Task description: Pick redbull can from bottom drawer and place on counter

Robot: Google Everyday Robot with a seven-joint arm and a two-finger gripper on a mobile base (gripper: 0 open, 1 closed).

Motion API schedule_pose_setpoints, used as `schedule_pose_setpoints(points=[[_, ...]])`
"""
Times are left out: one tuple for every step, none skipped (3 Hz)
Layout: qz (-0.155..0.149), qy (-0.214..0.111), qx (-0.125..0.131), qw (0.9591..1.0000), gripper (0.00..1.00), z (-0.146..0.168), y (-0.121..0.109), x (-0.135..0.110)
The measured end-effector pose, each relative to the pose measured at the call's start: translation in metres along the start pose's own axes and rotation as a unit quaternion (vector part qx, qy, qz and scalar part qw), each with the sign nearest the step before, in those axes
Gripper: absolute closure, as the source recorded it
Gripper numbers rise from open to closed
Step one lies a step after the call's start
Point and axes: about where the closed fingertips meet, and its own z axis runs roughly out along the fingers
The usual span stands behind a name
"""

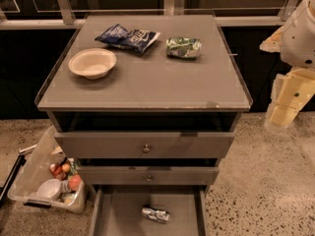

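The redbull can (155, 214) lies on its side on the floor of the open bottom drawer (118, 215), near the drawer's middle. It is small, silver and shiny. The counter (147, 80) is the grey flat top of the cabinet. My arm comes in at the right edge of the view, and my gripper (284, 113) hangs there beside the cabinet's right side, at about the height of the counter's front edge. It is well above and to the right of the can and touches nothing.
On the counter stand a cream bowl (92, 63) at the left, a dark blue chip bag (129, 37) at the back and a green-and-silver foil packet (183, 47) at the back right. Two upper drawers with knobs (145, 148) stick out slightly. A clear bin of items (49, 181) sits on the floor at the left.
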Motion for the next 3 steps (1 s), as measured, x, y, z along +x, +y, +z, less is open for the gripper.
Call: schedule_pose_setpoints(points=[[0.0, 0.0, 0.0, 1.0, 0.0, 0.0, 0.0, 0.0], [0.003, -0.009, -0.009, 0.9999, 0.0, 0.014, 0.006, -0.003], [-0.006, -0.039, -0.025, 0.9989, 0.0, 0.041, 0.033, -0.015]])
